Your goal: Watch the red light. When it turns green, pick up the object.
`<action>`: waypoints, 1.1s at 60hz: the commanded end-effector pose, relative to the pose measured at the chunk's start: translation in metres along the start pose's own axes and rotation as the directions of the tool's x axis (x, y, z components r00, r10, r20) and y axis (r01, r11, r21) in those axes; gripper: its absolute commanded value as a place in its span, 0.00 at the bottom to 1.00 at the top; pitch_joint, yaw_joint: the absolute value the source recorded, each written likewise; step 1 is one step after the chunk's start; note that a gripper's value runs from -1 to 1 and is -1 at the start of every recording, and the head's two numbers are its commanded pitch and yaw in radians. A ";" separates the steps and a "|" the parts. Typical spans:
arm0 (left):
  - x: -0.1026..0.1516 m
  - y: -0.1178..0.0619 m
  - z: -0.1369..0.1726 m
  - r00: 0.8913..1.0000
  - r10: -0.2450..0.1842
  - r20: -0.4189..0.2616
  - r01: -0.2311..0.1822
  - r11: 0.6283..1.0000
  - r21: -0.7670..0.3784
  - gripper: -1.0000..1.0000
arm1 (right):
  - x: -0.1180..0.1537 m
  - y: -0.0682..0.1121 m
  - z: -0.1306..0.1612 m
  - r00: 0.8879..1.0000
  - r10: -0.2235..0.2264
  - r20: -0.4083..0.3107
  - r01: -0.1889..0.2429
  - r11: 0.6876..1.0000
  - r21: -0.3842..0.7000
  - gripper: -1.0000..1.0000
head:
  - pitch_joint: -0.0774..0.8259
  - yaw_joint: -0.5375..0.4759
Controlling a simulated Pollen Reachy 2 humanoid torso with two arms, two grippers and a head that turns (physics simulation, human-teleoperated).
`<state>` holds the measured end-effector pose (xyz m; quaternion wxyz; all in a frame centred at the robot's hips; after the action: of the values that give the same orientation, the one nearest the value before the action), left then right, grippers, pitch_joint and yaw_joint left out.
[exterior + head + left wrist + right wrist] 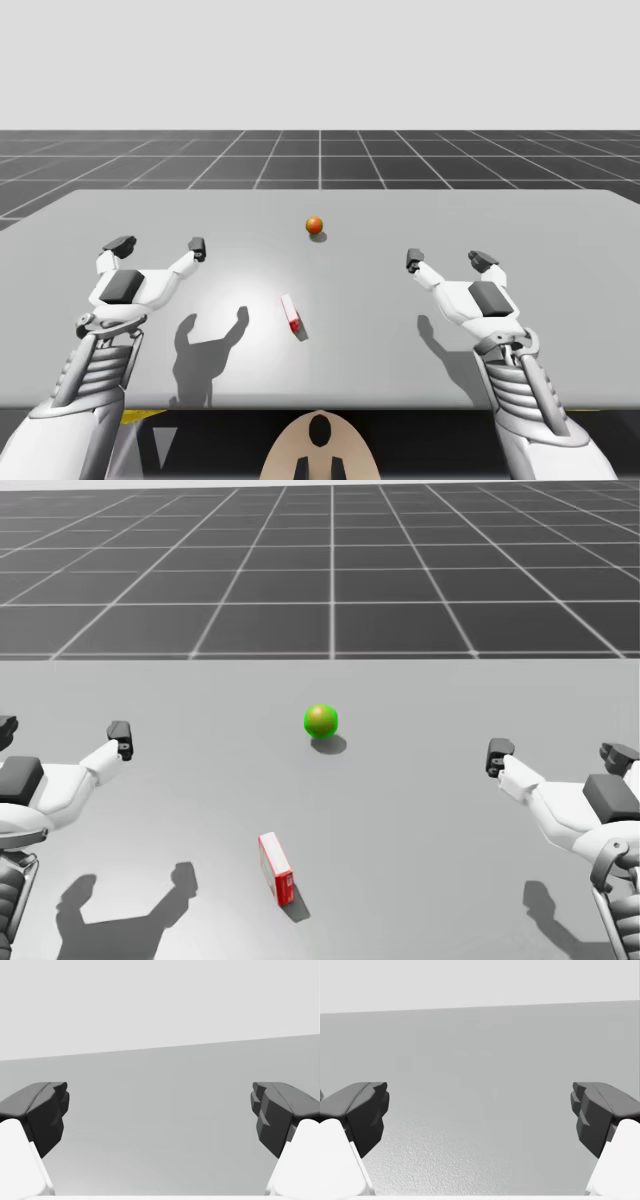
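The light ball [321, 721] shows green from the head view, orange-red from the high view. The box [276, 868] is red and white. Worktop [420, 810] pale grey; floor [330, 570] dark with light grid lines. Left hand [158, 246] and right hand [448, 260] white, black-tipped.

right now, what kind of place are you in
Likely a simulated test bench, not a real room: a plain grey table on a dark grid floor running to a blank pale backdrop, with a small red box and a ball light on it.

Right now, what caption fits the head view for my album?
Light ball green, red box untouched between my open left gripper and open right gripper.
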<state>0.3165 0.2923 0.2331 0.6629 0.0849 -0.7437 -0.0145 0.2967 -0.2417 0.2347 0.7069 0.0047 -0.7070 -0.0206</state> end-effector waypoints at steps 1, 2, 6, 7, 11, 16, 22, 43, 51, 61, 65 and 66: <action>0.000 0.000 0.000 1.000 -0.001 0.000 0.001 1.000 0.000 0.00 | -0.001 0.002 0.000 1.000 -0.010 -0.003 0.010 1.000 0.001 0.00 | 0.56 0.56; 0.000 0.000 0.000 1.000 -0.001 0.000 0.001 1.000 0.000 0.00 | -0.001 0.002 0.000 1.000 -0.010 -0.003 0.010 1.000 0.001 0.00 | 0.56 0.56; 0.000 0.000 0.000 1.000 -0.001 0.000 0.001 1.000 -0.001 0.00 | -0.001 0.002 0.000 1.000 -0.011 -0.002 0.011 1.000 0.001 0.00 | 0.57 0.56; 0.000 0.000 0.000 1.000 -0.001 -0.001 0.001 1.000 -0.001 0.00 | -0.001 0.002 0.000 1.000 -0.012 -0.002 0.012 1.000 0.001 0.00 | 0.58 0.56; 0.000 0.000 0.000 1.000 -0.001 0.000 0.001 1.000 0.000 0.00 | 0.000 0.002 0.001 1.000 -0.010 -0.001 0.010 1.000 0.003 0.00 | 0.61 0.58; 0.000 0.000 0.000 1.000 -0.001 -0.001 0.001 1.000 -0.001 0.00 | 0.000 0.001 0.001 1.000 -0.010 0.000 0.010 1.000 0.002 0.00 | 0.66 0.60; 0.000 -0.001 0.000 1.000 -0.002 -0.003 0.002 1.000 -0.003 0.00 | 0.001 0.001 0.001 1.000 -0.011 0.002 0.011 1.000 0.002 0.00 | 0.73 0.62; -0.001 -0.004 0.000 1.000 -0.005 -0.009 0.005 1.000 -0.010 0.00 | 0.001 0.001 0.002 1.000 -0.009 0.002 0.009 1.000 0.005 0.00 | 0.87 0.68; 0.006 -0.006 0.004 1.000 0.015 -0.008 -0.015 0.999 -0.038 0.00 | 0.002 0.001 0.002 1.000 -0.011 0.004 0.011 1.000 0.005 0.00 | 0.88 0.67; 0.024 -0.014 0.027 0.994 0.092 -0.053 -0.100 0.979 -0.178 0.00 | 0.001 0.002 0.001 1.000 -0.013 -0.001 0.013 1.000 0.003 0.00 | 0.87 0.66; 0.030 -0.022 0.044 0.986 0.125 -0.112 -0.152 0.947 -0.282 0.00 | 0.001 0.002 0.001 1.000 -0.014 0.001 0.014 1.000 0.004 0.00 | 0.87 0.66; 0.030 -0.024 0.047 0.984 0.129 -0.120 -0.159 0.941 -0.298 0.00 | 0.001 0.002 0.001 1.000 -0.015 0.001 0.015 1.000 0.004 0.00 | 0.87 0.66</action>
<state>0.2912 0.2737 0.2487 0.6865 -0.0050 -0.7254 -0.0496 0.2957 -0.2426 0.2372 0.7055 0.0053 -0.7084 -0.0194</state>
